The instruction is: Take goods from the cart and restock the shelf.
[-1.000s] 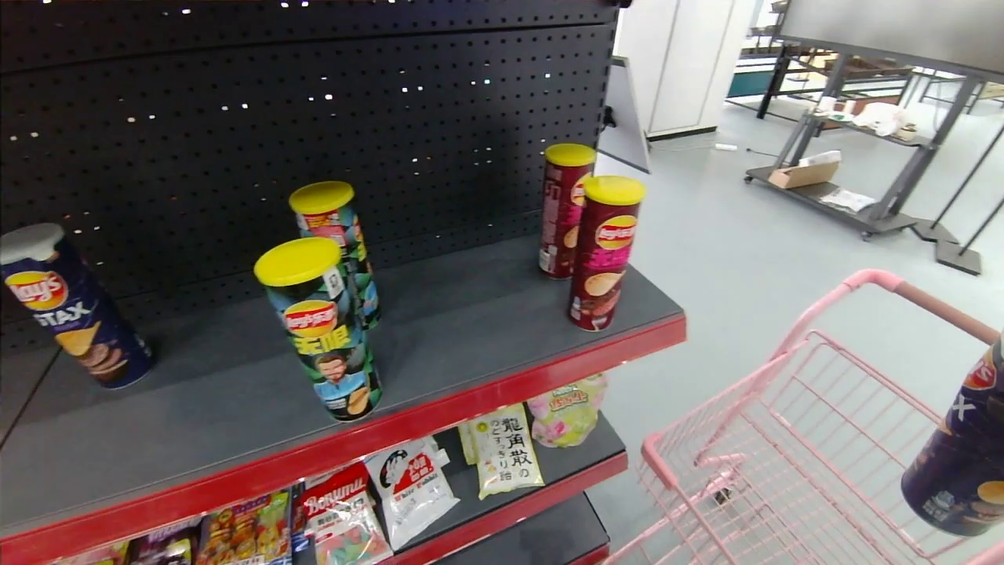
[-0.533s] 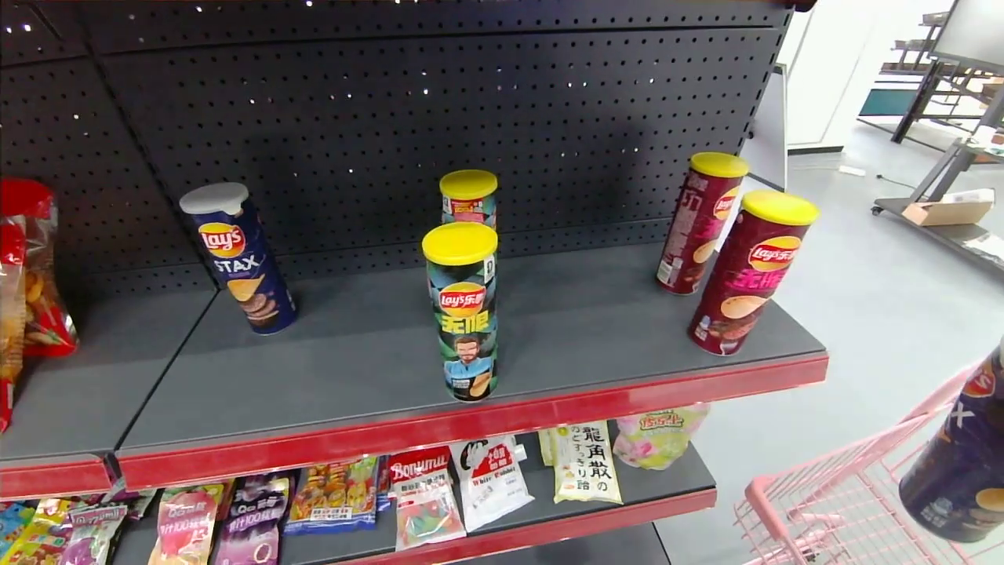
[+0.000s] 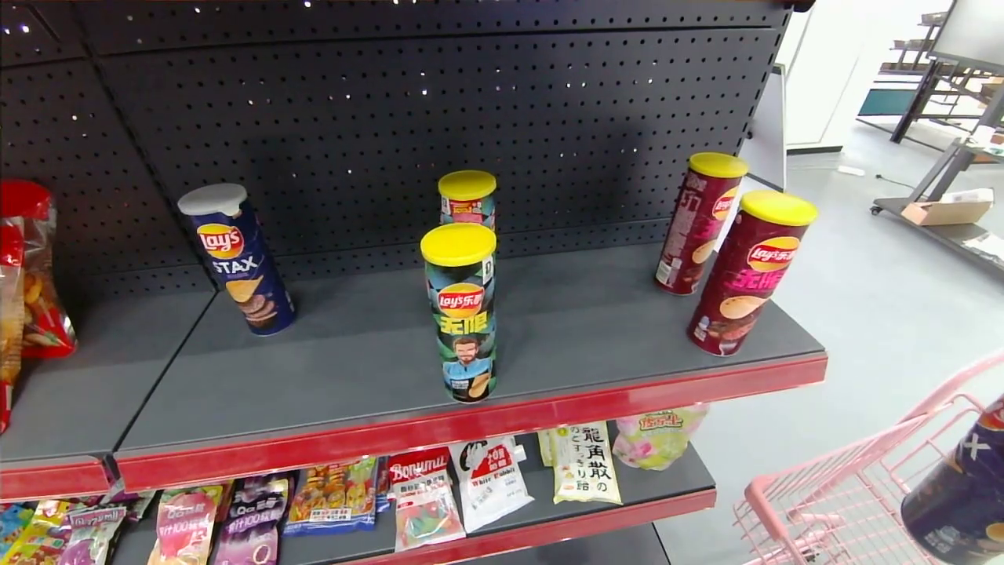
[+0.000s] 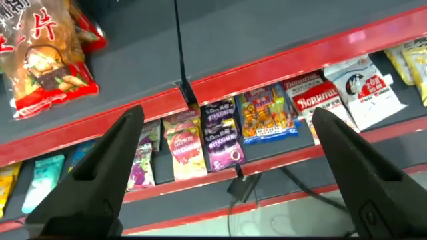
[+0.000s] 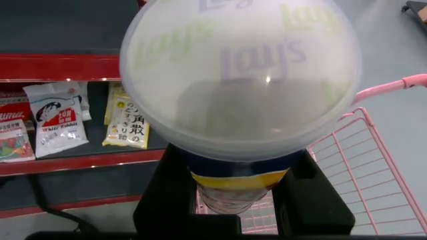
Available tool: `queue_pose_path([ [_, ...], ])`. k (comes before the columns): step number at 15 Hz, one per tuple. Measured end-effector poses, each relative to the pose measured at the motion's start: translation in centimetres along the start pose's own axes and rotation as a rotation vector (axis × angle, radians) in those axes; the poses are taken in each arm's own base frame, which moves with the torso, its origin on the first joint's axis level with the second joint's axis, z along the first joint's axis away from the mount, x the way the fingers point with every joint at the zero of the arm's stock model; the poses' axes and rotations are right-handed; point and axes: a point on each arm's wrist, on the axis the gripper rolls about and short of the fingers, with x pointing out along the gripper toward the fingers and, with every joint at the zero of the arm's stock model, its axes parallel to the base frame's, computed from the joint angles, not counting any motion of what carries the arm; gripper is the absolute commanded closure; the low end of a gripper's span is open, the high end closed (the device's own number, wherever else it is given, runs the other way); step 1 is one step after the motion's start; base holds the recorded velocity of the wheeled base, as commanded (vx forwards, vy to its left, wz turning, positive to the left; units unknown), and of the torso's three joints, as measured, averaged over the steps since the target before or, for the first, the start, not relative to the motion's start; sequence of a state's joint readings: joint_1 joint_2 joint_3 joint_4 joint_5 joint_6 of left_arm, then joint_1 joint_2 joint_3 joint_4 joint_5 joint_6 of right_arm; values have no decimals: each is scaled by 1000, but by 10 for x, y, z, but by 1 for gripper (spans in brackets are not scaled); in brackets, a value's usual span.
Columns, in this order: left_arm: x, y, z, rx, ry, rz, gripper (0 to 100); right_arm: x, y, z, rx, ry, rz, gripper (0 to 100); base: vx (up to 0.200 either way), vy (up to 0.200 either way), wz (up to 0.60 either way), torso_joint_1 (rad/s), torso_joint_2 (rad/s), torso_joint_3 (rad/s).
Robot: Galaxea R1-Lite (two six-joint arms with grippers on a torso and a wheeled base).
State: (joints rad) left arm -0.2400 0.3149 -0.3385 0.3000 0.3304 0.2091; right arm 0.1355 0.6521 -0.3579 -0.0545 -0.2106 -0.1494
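Evidently our right fingers [image 5: 175, 200] pinched the navy can [image 3: 953, 486], nearly upright, by the cart [image 3: 761, 488] at the right, so the shelf [image 3: 588, 329] lay well to its left.

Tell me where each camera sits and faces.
Head view: on the head, facing forward and down at the upper shelf; blue can at its right edge.
Left wrist view: on that wrist, facing the lower shelf past the open left gripper.
Right wrist view: on that wrist, facing the can's lid; right gripper clamps it.
Shared: white snack bag shows in all three.
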Motion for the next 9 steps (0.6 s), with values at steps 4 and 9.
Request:
queue_pose_path([
  [4, 2, -3, -10, 16, -2, 0, 0, -1, -1, -1, -1, 2, -11, 100, 0, 0, 0, 0, 0, 0],
  [9, 3, -4, -16, 18, 5, -3, 0, 1, 0, -4, -16, 22, -9, 100, 0, 40, 0, 0, 0, 0],
])
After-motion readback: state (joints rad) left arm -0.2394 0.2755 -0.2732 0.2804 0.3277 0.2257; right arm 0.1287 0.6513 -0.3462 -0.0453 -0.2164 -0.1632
